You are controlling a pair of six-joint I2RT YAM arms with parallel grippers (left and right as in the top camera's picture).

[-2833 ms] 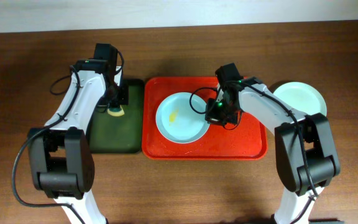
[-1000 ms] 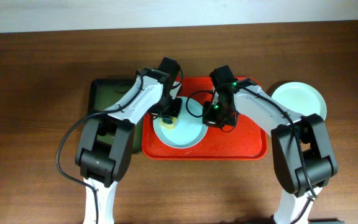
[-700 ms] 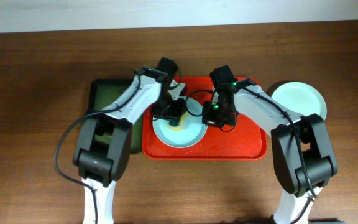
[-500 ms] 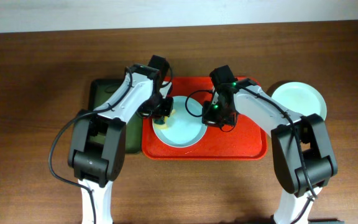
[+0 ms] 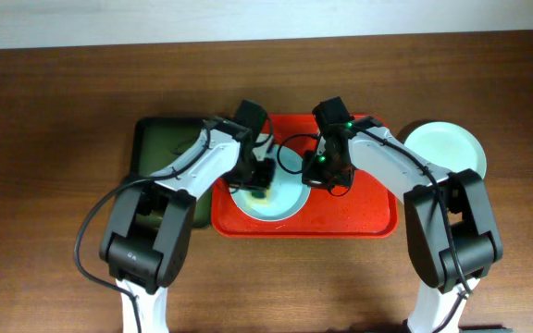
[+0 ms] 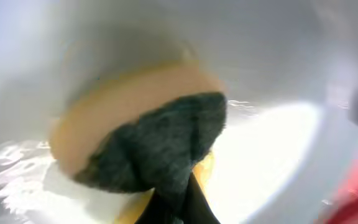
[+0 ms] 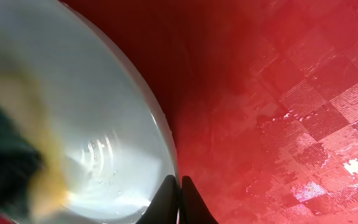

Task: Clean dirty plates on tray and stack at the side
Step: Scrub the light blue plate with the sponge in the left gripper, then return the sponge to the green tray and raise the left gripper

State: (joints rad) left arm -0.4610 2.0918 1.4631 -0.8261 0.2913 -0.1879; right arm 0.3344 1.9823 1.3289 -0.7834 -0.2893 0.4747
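Plate (image 5: 281,200) on tray (image 5: 364,211): left gripper (image 5: 259,176) clamps sponge (image 6: 114,115) against it, right gripper (image 7: 174,185) pinches rim.

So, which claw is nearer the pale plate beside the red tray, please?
Right. Right claw, gripping another plate, sits left of that pale plate; left claw, with sponge, farther.

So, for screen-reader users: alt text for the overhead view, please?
A robot's left fingers press a sponge onto a pale plate on a red tray while its right fingers pinch the plate's rim. A second plate sits beside the tray.
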